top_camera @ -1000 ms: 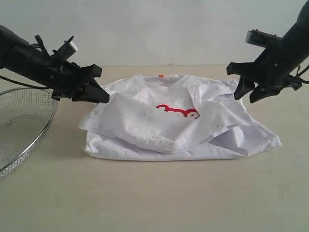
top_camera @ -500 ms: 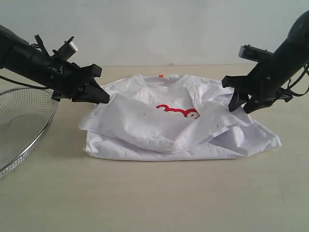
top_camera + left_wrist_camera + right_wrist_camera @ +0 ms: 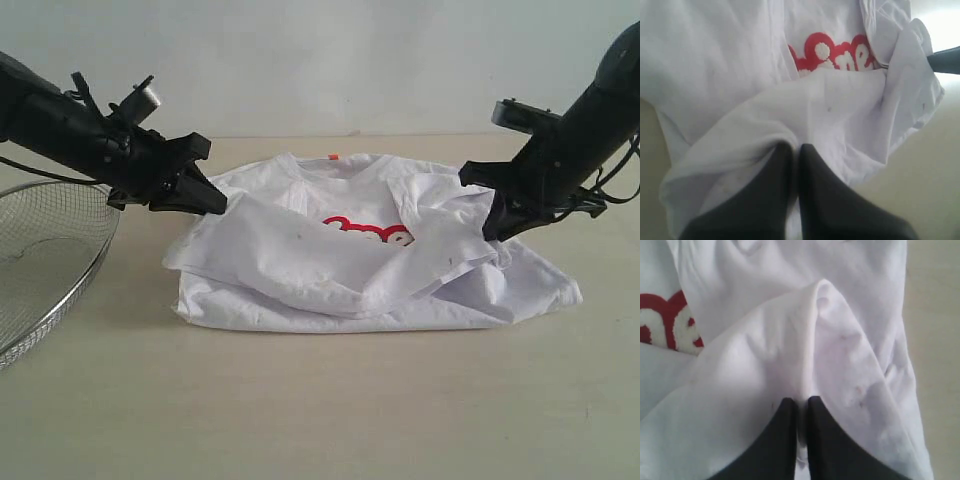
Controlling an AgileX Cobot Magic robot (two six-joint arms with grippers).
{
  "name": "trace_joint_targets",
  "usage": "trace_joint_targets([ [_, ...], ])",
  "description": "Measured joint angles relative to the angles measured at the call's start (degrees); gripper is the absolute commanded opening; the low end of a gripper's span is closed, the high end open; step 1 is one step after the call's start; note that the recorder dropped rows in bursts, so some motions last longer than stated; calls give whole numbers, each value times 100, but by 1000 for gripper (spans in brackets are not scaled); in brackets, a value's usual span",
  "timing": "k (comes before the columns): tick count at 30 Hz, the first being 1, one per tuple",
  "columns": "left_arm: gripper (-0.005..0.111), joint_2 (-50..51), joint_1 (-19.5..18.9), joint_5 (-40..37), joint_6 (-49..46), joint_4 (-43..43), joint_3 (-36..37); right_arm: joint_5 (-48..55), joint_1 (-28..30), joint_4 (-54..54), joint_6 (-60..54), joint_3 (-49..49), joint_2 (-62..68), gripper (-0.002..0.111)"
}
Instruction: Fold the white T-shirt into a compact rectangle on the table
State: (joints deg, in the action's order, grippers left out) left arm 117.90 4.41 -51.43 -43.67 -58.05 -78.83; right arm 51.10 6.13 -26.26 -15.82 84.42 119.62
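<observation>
Pinching white T-shirt (image 3: pixel 840 340): right claw (image 3: pixel 801 402); exterior alone shows basket (image 3: pixel 40 255).

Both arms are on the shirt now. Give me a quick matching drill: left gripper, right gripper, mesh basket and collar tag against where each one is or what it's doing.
Things:
1. left gripper
2. right gripper
3. wire-mesh basket
4. orange collar tag

Places or states:
A. on the table at the exterior view's left edge, apart from the shirt
B. shut on a fold at the right side of the white T-shirt
C. at the shirt's far edge, on the neckline
D. shut on a fold at the shirt's left side

Pairs: 1-D, 2-B, 3-A, 4-C
</observation>
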Motion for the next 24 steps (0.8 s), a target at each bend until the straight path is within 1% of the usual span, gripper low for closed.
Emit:
trace_joint_targets([
  [3, 5, 0, 0, -10, 0, 0, 0, 9, 0, 0, 15, 0, 0, 0],
  [6, 5, 0, 0, -10, 0, 0, 0, -21, 0, -269, 15, 0, 0, 0],
  [10, 5, 0, -38, -10, 11, 14, -70, -360, 0, -604, 43, 0, -128, 0],
  [17, 5, 0, -147, 50, 95, -20, -373, -822, 0, -701, 254, 0, -194, 0],
  [24, 5, 0, -183, 191, 130, -59, -506, -1129, 21, -704, 475, 0, -203, 0],
])
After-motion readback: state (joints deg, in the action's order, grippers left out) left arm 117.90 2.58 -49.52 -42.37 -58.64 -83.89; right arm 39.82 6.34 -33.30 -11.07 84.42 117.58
